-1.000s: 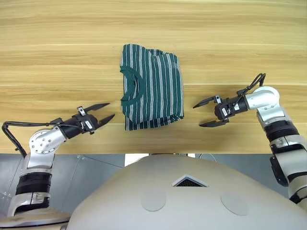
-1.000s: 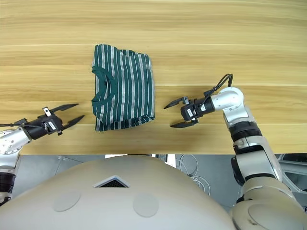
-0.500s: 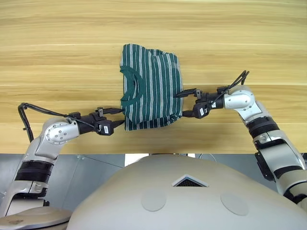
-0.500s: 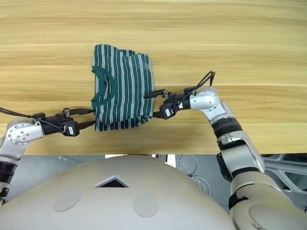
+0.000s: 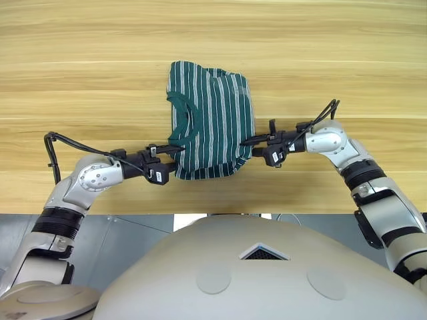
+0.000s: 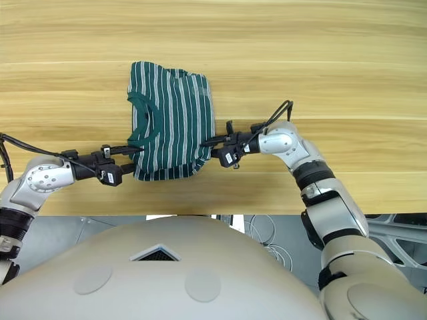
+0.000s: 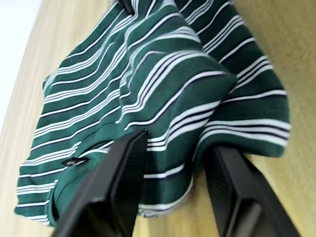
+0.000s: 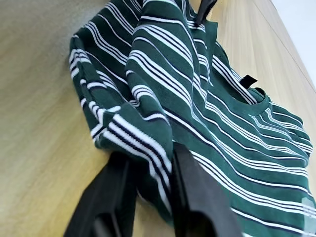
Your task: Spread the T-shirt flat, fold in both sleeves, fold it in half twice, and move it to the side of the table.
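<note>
The T-shirt [image 5: 212, 110], dark green with white stripes, lies folded into a compact rectangle on the wooden table [image 5: 347, 60], collar toward my left. My left gripper [image 5: 172, 159] is at its near left corner, closing on a bunch of striped cloth [image 7: 177, 113]. At the near right corner my right gripper [image 5: 248, 141] is shut on the folded edge [image 8: 148, 133], its black fingers [image 8: 190, 187] pinching the layers. The shirt's near edge is drawn up and bowed between the two grippers.
Bare wood stretches far to both sides of the shirt and behind it. The table's front edge [image 5: 133, 213] runs just below both forearms, with grey floor beyond it.
Both grippers came in from either side, open a second ago, and began closing on the shirt's near corners. The near edge has since lifted and bunched slightly.
</note>
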You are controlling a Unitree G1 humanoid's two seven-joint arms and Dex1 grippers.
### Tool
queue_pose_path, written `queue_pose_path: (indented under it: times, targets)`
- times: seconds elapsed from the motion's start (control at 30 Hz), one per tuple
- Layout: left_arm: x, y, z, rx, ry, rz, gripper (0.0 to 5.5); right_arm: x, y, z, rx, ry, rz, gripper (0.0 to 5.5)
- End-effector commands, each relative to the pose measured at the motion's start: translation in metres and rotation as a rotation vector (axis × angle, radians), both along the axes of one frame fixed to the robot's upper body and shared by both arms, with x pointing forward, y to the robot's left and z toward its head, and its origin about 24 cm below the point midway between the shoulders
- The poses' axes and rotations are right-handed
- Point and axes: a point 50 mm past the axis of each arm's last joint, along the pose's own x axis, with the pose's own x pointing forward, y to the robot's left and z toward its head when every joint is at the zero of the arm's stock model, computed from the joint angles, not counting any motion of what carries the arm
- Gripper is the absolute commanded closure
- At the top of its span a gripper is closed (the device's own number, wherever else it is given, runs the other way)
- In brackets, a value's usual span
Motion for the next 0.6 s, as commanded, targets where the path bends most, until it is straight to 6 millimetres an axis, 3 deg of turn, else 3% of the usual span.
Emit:
queue_pose_path:
  times: [0.03, 0.23, 0.43, 0.6]
  targets:
    - [-0.01, 0.002, -0.016, 0.031, 0.099, -0.016, 4.31, 0.007, -0.002, 0.004, -0.017, -0.025, -0.01, 5.14]
    - [-0.004, 0.005, -0.012, -0.04, 0.131, 0.005, 5.42, 0.008, -0.005, 0.005, 0.001, -0.031, -0.03, 5.37]
    - [0.003, 0.004, -0.007, -0.116, 0.133, 0.034, 5.5, 0.004, -0.005, 0.003, 0.015, 0.012, -0.011, 5.37]
    - [0.001, 0.003, 0.026, -0.304, 0.14, 0.09, 5.5, -0.02, -0.026, 0.021, 0.071, 0.332, 0.049, 5.37]
